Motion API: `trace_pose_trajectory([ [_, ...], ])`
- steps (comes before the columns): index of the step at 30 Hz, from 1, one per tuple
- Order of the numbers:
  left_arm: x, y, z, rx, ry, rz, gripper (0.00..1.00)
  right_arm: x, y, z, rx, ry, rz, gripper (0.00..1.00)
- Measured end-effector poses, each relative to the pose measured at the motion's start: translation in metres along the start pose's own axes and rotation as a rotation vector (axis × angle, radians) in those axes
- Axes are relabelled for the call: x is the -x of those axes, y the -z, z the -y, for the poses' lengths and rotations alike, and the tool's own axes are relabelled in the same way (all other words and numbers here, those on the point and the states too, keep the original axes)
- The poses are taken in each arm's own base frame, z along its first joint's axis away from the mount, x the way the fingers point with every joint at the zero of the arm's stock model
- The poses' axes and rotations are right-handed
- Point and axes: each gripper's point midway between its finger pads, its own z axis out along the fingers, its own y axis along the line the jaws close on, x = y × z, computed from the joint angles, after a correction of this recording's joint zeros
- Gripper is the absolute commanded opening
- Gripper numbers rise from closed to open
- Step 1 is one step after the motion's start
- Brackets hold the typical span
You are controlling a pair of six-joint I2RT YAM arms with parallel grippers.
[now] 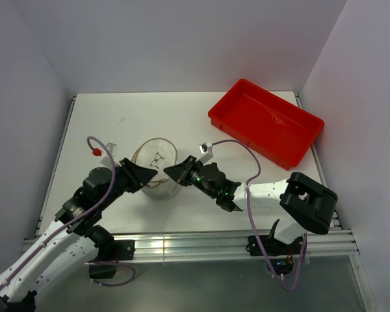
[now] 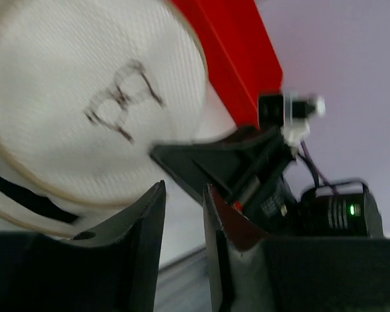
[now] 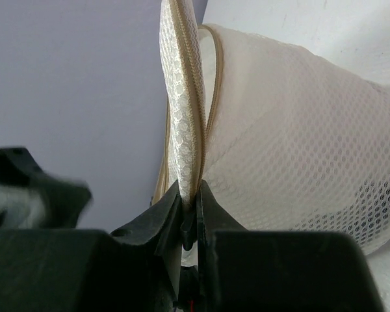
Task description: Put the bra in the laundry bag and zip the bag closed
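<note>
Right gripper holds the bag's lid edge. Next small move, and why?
Probably bring the left gripper to the zipper and grip its pull: the right gripper pinches the lid edge of the laundry bag, the lid stands ajar, the left jaws are apart and empty. I can't see the pull.

The left claw (image 2: 183, 190) stands slightly parted and the right claw (image 3: 190, 195) pinched nearly closed, tips facing each other.

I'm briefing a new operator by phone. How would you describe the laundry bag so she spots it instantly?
On the white table, left of the red tray, look between the left pincer and right pincer. The laundry bag is the translucent whitish mesh cylinder with a tan rim, the only soft see-through thing there.
</note>
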Motion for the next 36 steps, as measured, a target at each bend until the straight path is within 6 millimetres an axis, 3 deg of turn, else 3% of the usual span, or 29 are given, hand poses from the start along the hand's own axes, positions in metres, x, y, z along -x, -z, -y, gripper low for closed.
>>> trace_pose_trajectory([
  [4, -0.054, 0.000, 0.012, -0.036, 0.024, -0.166, 0.46, 0.000, -0.001, 0.001, -0.009, 0.013, 0.006, 0.00],
  [10, -0.085, -0.014, 0.015, -0.059, 0.119, -0.217, 0.47, -0.001, 0.000, 0.002, -0.017, 0.036, 0.018, 0.00],
  [23, -0.080, -0.029, 0.005, -0.052, 0.223, -0.121, 0.39, -0.003, 0.001, 0.004, -0.031, 0.069, 0.029, 0.00],
  [36, -0.073, -0.025, -0.005, -0.027, 0.230, -0.076, 0.48, 0.001, 0.002, 0.010, -0.048, 0.100, 0.050, 0.00],
])
